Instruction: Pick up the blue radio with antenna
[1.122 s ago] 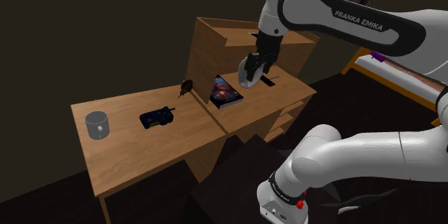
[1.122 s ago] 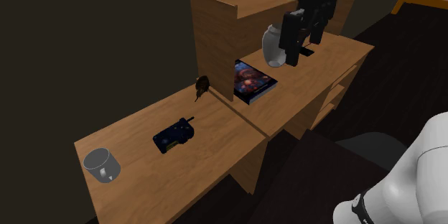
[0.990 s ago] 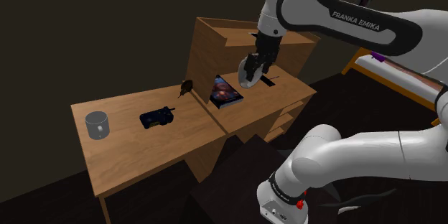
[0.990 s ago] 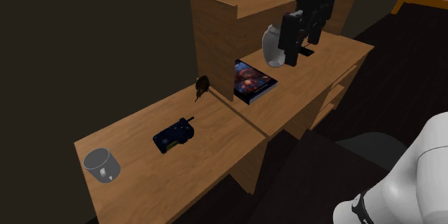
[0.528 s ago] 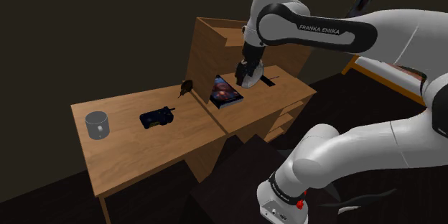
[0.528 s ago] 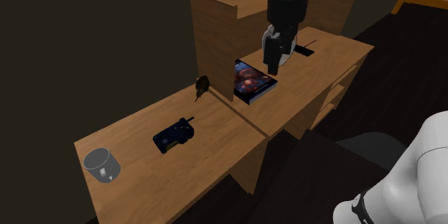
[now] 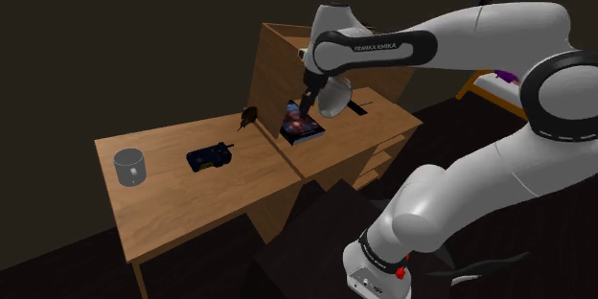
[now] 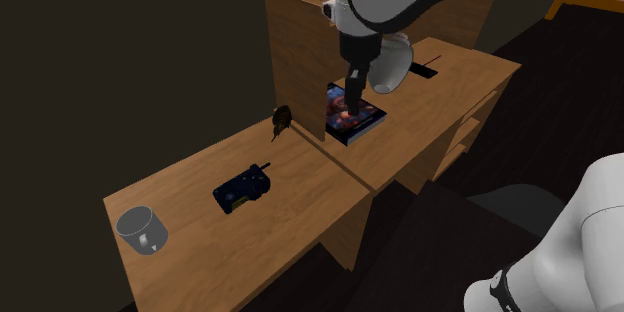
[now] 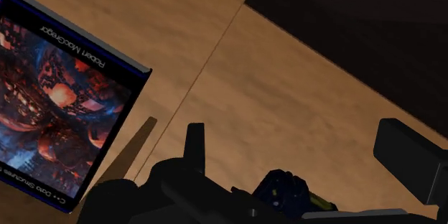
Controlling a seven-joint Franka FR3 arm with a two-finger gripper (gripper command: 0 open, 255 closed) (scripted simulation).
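Observation:
The dark blue radio (image 7: 209, 157) with its short antenna lies flat on the low wooden table (image 7: 182, 201); in the second exterior view the radio (image 8: 243, 188) is near that table's middle. My black gripper (image 7: 305, 105) hangs over the colourful book (image 7: 302, 123) on the taller desk, well off from the radio toward the shoulder view's right. The gripper (image 8: 352, 100) points down at the book (image 8: 352, 112). In the wrist view the gripper (image 9: 294, 135) is open, its fingers (image 9: 194, 143) apart and nothing between them. A dark blue shape (image 9: 287, 185), probably the radio, peeks past the hand.
A grey mug (image 7: 128, 165) stands at the low table's far end. A small dark object (image 7: 249, 115) sits by the desk's side wall. A white vase (image 8: 390, 65) stands behind the gripper on the desk (image 8: 450, 85). A bed (image 7: 522, 91) is at the right.
The arm has swung toward the shoulder view's left, carrying the gripper from in front of the vase to above the book, and lower. The radio has not moved.

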